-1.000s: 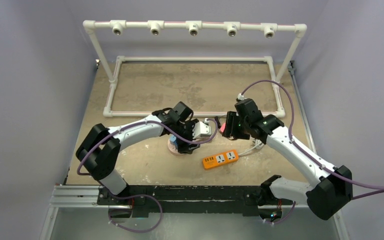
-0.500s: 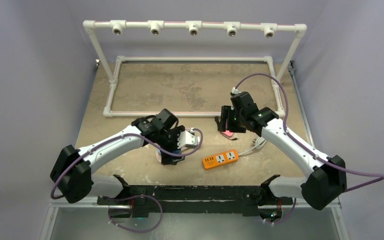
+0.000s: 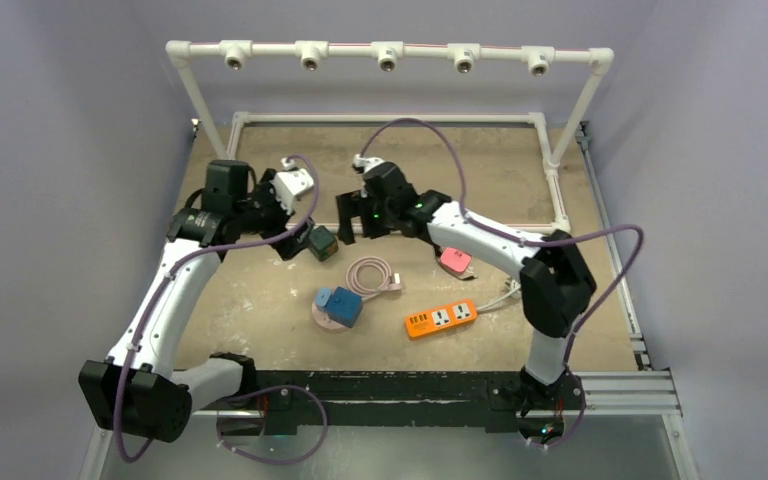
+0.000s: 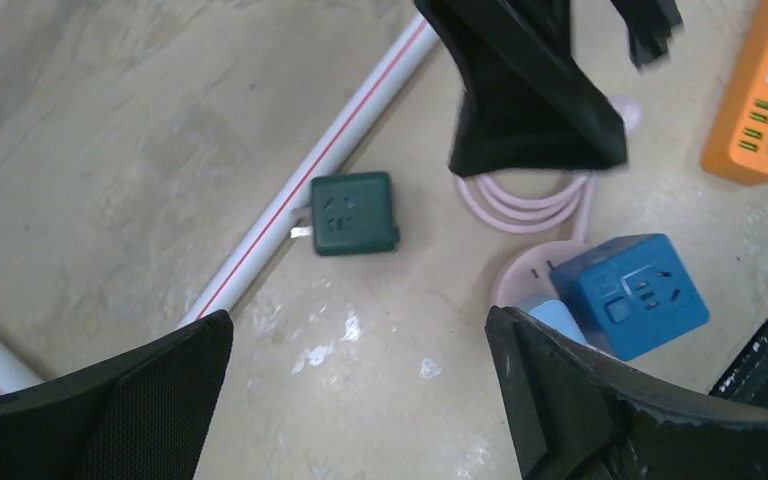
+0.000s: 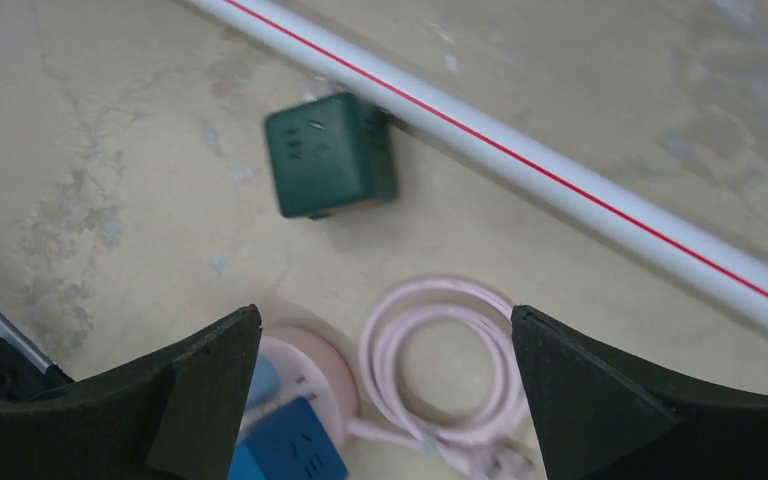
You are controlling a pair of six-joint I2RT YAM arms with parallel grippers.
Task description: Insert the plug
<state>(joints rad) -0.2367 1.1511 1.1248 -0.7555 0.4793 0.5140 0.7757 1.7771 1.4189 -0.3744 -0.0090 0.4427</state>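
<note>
The left claw (image 4: 358, 335) hangs with its two black fingers (image 4: 110, 400) spread wide and nothing between them; the right claw (image 5: 385, 325) stands just as wide and just as bare, close to the right of the left one; both are above the near rail of the white plastic pipe frame with a red stripe (image 4: 368, 105).

Below them lies the dark green cube-shaped plug adapter (image 4: 353, 213), flat on the board just near of that rail, its socket face up and its metal pins (image 4: 300, 232) pointing at the pipe; neither claw touches it.

Nearer than that, the pale pink coiled cable (image 4: 525, 200) lies loose; its plug end (image 3: 396, 284) points right and sits in no socket; the cable runs to the round pink socket base (image 5: 305, 365), which bears a blue cube-shaped adapter (image 4: 640, 295) on top.

To the right of the base an orange oblong power strip (image 3: 441, 318) lies towards the near edge, its white lead (image 3: 505, 295) trailing right; a small coral-pink block (image 3: 453, 260) lies just far of the strip.

The surface is a tan, stained board (image 3: 410, 170); above its far edge stands a white pipe rack with five fittings (image 3: 387, 52); pale lilac walls (image 3: 50, 150) close in the left, far and right sides.
</note>
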